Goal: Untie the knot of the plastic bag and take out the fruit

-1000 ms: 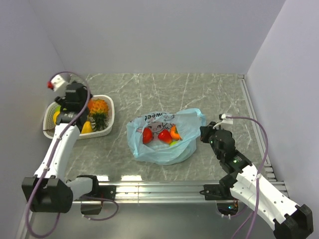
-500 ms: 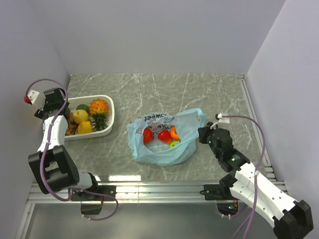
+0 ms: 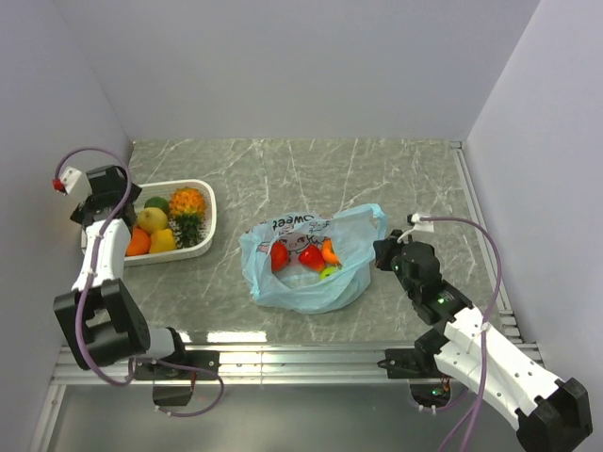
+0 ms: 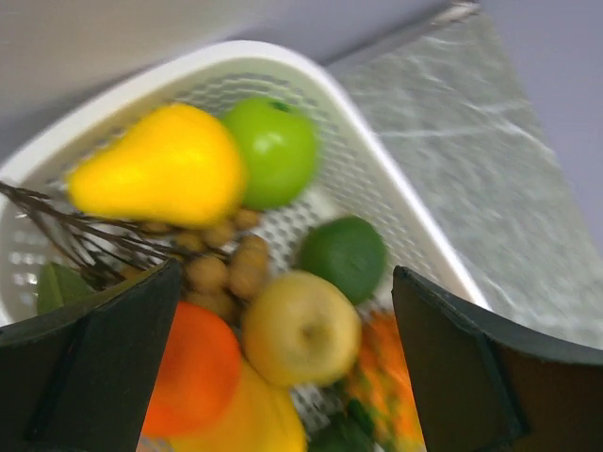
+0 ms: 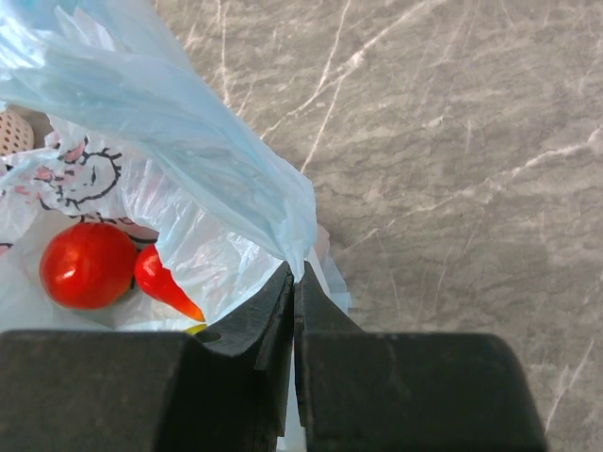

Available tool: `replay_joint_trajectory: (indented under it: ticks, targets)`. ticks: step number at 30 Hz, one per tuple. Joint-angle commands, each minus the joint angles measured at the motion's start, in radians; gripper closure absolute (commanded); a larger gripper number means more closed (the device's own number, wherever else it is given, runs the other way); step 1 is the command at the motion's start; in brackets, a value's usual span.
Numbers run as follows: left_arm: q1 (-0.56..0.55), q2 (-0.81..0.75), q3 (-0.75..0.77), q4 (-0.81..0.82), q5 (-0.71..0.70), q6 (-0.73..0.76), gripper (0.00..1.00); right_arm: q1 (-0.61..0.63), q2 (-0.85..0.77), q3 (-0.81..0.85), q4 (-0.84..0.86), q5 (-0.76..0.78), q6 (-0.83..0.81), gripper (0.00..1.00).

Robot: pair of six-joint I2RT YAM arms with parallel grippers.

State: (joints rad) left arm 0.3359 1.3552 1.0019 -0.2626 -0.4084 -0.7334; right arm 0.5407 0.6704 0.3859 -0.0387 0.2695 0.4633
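**Top external view.** The worktop (image 3: pixel 377 179) is a grey, stone-patterned surface with pale veins. Plain pale walls enclose it at the rear, left and right, and a metal rail (image 3: pixel 301 356) runs along its near edge. The right tool (image 3: pixel 380 250) meets the right-hand edge of the plastic bag (image 3: pixel 292 294). The bag lies on the worktop to the left of this tool with its mouth upward. Red fruit (image 3: pixel 280 256) and an orange piece (image 3: pixel 329 250) show inside. The left tool (image 3: pixel 121 200) is at the left end of the white basket (image 3: pixel 205 209), well apart from the bag. Jaw spacing cannot be read in this view.

**Left wrist view.** The picture is slightly blurred. The left tool (image 4: pixel 285 282) is spread wide and holds nothing. The basket lies below and ahead of it.
- A yellow pear (image 4: pixel 155 169) lies ahead, toward the left finger.
- A green apple (image 4: pixel 273 151) lies just beside the pear.
- A darker green fruit (image 4: pixel 347 254) lies near the right finger.
- A pale yellow round fruit (image 4: pixel 301 328) lies between the fingers.
- An orange fruit (image 4: pixel 193 367) is next to the left finger.
- Bare worktop shows beyond the right finger, outside the basket rim.

**Right wrist view.** The right tool (image 5: pixel 294 282) is closed to a narrow line and pinches a bunched fold of the bag's pale blue plastic. The fold rises ahead and to the left of the tool. Through the bag's open mouth, to the left of the fingers, a round red fruit (image 5: pixel 87 266) and a pointed red piece (image 5: pixel 165 280) are visible. To the right of the tool lies veined grey worktop.
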Motion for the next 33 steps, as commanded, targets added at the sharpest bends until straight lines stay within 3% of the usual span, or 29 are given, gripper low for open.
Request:
replay_joint_trajectory:
  ticks: [1,6,11,12,20,26,33]
  targets:
    - [-0.098,-0.135,0.033,0.016,0.011,0.064,0.01,0.005,-0.008,0.054,0.017,0.025,-0.009,0.93]
    - [-0.381,-0.229,0.046,0.003,-0.027,0.161,0.02,0.007,-0.011,0.057,0.023,0.031,-0.015,0.93]
    - [-0.579,-0.312,0.035,0.019,0.127,0.180,0.03,0.007,-0.023,0.053,0.004,0.053,-0.026,0.93]
    - [-0.662,-0.315,0.040,0.004,0.141,0.175,0.02,0.007,-0.034,0.051,-0.001,0.059,-0.028,0.93]
    - [-1.095,-0.193,0.095,-0.110,0.175,0.123,0.02,0.007,-0.063,0.028,-0.006,0.062,-0.020,0.93]
    - [-1.267,-0.016,0.145,-0.127,0.116,0.068,0.11,0.008,-0.074,0.018,0.002,0.050,-0.009,0.93]
    - [-1.278,0.201,0.191,-0.107,0.062,0.014,0.15,0.008,-0.091,-0.010,-0.001,0.051,-0.008,0.93]
